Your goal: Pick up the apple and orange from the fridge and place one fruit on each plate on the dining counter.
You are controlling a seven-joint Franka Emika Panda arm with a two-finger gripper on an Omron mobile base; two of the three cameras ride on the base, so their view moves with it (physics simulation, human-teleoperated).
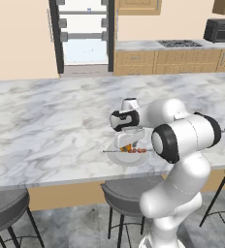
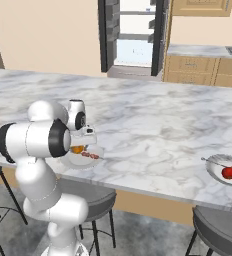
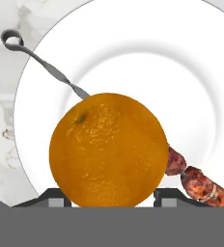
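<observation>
1. At the left, near the counter's front edge, a white plate lies flat under the tool. A metal skewer with a looped end and browned meat pieces lies across the plate.
2. The orange sits between the tool's two dark fingertips, over the middle of that plate and on top of the skewer. Whether it rests on the plate or hangs just above it I cannot tell.
3. One fingertip shows on each side of the fruit, close to its skin. Whether they pinch it or have begun to part I cannot tell.
4. The orange is likely light, firm and round, with a dimpled skin that gives some grip. It would roll readily, more so when perched on a thin skewer. The best hold is across its widest middle, with the fingers level on opposite sides.
5. At the right, near the same front edge, a second plate carries a small red fruit, likely the apple, and another skewer.
6. Behind the counter, the fridge stands open.
</observation>
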